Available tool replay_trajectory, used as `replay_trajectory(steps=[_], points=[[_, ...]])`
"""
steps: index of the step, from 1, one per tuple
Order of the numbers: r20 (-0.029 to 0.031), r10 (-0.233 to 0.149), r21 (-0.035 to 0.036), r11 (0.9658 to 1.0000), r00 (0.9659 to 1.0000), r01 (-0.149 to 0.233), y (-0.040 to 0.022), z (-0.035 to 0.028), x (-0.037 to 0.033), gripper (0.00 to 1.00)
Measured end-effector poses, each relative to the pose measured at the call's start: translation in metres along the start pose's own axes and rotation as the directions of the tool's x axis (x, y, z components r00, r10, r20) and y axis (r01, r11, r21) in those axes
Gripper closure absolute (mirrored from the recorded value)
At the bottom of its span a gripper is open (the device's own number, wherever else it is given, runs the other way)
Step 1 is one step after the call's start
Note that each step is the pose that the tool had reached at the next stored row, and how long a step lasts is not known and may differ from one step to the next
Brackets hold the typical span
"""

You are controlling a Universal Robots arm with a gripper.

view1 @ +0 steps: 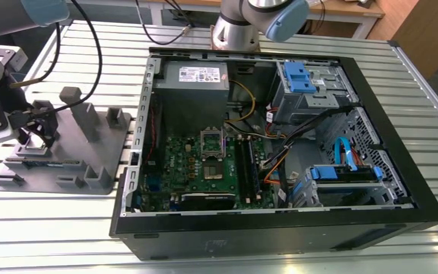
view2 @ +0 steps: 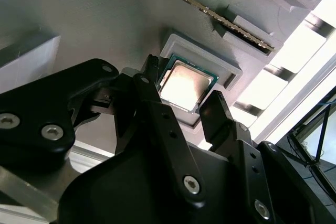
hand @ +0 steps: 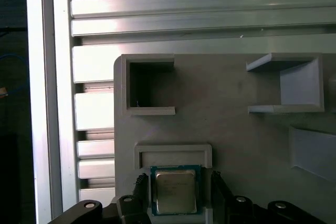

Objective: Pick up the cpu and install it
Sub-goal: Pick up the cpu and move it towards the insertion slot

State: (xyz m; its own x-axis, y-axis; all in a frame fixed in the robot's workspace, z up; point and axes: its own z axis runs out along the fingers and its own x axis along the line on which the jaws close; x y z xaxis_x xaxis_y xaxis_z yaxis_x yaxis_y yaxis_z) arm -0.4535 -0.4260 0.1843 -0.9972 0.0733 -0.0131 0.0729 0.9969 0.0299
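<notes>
Straddling the cpu [hand: 175,191], the hand [hand: 178,178] stands open, one finger just beside each of two opposite edges and gripping nothing; in the first wrist view the chip lies flat, shiny top up, in its shallow recess on the grey tray [hand: 236,129]. The exterior view shows that tray on the slatted table [view1: 52,228], to that view's left of the open computer case [view1: 280,234] and well apart from the motherboard socket [view1: 211,147]. I judge this the pick-up step, short of a grasp: it calls for an even squeeze so the chip stays level
</notes>
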Motion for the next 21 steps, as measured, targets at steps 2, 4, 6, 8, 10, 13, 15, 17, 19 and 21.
replay_trajectory(steps=[2,4,6,8,10,13,15,17,19,21], points=[[0.0001,0.000,0.0000,1.0000,1.0000,0.000,0.0000,0.0001,0.0000,0.41],[0.0001,0.000,0.0000,1.0000,1.0000,0.000,0.0000,0.0001,0.0000,0.43],[0.0001,0.000,0.0000,1.0000,1.0000,0.000,0.0000,0.0001,0.0000,0.49],[0.0001,0.000,0.0000,1.0000,1.0000,0.000,0.0000,0.0001,0.0000,0.49],[0.0001,0.000,0.0000,1.0000,1.0000,0.000,0.0000,0.0001,0.0000,0.49],[-0.0001,0.000,0.0001,1.0000,1.0000,0.000,0.0000,0.0001,0.0000,0.53],[0.0000,0.000,0.0000,1.0000,1.0000,0.000,0.0000,0.0001,0.0000,0.53],[0.0001,0.000,-0.0001,1.0000,1.0000,0.000,0.0000,0.0002,0.0000,0.53],[0.0001,0.000,0.0000,1.0000,1.0000,0.000,0.0000,0.0002,0.0000,0.53],[0.0000,0.000,0.0000,1.0000,1.0000,0.000,0.0000,0.0002,0.0000,0.53]])
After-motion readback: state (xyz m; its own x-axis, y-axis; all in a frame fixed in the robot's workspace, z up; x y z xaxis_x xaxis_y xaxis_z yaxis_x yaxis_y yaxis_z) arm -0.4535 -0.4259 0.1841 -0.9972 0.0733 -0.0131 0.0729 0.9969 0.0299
